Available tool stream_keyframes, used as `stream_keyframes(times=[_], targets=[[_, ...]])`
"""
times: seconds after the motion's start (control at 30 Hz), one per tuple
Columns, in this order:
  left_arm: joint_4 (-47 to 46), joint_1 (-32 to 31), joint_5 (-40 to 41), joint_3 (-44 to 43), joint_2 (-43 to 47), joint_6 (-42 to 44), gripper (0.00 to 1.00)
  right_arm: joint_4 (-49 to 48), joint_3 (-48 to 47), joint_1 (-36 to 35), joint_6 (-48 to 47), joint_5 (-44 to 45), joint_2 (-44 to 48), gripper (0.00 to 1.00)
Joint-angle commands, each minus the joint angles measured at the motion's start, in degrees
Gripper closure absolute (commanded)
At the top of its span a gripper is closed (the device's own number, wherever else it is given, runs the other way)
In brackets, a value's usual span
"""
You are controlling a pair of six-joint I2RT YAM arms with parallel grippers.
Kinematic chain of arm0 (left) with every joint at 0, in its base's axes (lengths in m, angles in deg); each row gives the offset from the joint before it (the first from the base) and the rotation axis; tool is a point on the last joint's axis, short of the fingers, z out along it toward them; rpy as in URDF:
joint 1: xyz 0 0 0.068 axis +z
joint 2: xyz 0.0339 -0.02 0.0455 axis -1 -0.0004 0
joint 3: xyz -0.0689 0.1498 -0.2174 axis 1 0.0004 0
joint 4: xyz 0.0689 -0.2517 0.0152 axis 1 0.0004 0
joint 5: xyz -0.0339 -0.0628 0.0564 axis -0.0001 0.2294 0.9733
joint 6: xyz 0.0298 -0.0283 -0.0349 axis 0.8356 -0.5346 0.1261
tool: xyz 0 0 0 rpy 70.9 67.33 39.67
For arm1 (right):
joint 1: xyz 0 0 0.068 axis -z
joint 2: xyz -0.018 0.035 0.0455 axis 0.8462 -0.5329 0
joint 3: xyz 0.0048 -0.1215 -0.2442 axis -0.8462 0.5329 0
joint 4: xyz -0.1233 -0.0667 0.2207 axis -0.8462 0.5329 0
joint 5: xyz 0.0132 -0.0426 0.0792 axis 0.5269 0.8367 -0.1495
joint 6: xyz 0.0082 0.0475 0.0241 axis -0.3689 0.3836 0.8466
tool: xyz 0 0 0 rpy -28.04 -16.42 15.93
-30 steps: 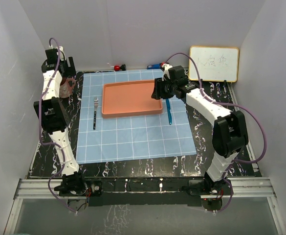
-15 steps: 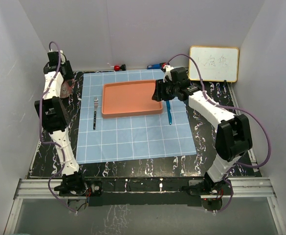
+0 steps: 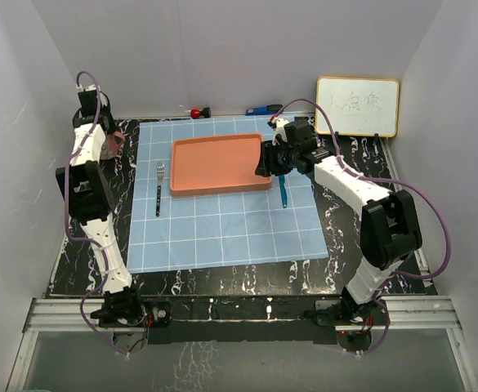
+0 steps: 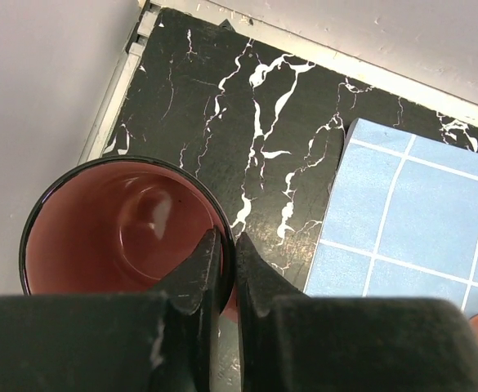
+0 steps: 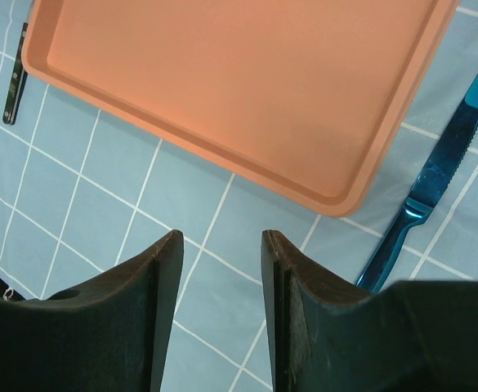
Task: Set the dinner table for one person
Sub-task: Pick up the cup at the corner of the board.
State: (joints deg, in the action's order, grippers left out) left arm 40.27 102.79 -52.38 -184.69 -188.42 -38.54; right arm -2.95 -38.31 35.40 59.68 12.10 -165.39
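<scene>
The left gripper (image 4: 226,242) pinches the rim of the cup (image 4: 124,220) at the far-left corner of the table (image 4: 247,106), beside the cloth (image 4: 402,212), while the right gripper (image 5: 222,238) hangs open above the cloth near the tray (image 5: 239,82) and knife (image 5: 435,180).

top view: high behind the arm bases, looking down, whole tabletop (image 3: 222,282) | left wrist: close above cup (image 4: 100,229) | right wrist: close above tray (image 5: 247,82), seen also from top
</scene>
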Motion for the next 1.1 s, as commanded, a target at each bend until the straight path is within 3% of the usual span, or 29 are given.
stream_keyframes(times=[0.0, 0.13, 0.27, 0.43, 0.57, 0.8, 0.93, 1.07], targets=[[3.05, -0.07, -1.71, 5.32, 1.48, -0.90, 1.00, -3.32, 0.26, -0.02, -0.92, -0.15, 3.37, 0.60], [2.07, -0.07, -4.17, 7.96, 5.07, -1.97, 1.00, -3.34, 0.48, -0.02, -0.75, -0.33, 3.11, 0.60], [8.74, -1.43, -6.23, 1.04, 5.89, -1.36, 1.00, -3.52, 0.34, -0.02, -0.41, -0.88, 2.24, 0.60], [9.56, -5.68, 0.52, -3.79, 10.37, 3.80, 1.00, -3.65, 0.28, -0.01, 0.10, -1.89, 1.17, 0.61], [15.81, -5.79, -3.36, -12.57, 9.34, 3.19, 1.00, -4.03, 0.63, -0.02, 0.43, -1.98, 0.97, 0.62], [15.28, -7.76, -2.75, -12.83, 13.88, 4.20, 1.00, -4.18, 0.88, -0.06, 0.43, -2.09, 1.27, 0.62], [16.58, -8.46, -8.68, -15.28, 14.77, 2.98, 1.00, -4.32, 0.84, -0.06, 0.85, -2.30, 0.96, 0.62], [15.59, -12.20, -9.70, -13.76, 15.92, 3.13, 1.00, -4.51, 0.65, -0.10, 1.29, -2.21, 1.53, 0.63]])
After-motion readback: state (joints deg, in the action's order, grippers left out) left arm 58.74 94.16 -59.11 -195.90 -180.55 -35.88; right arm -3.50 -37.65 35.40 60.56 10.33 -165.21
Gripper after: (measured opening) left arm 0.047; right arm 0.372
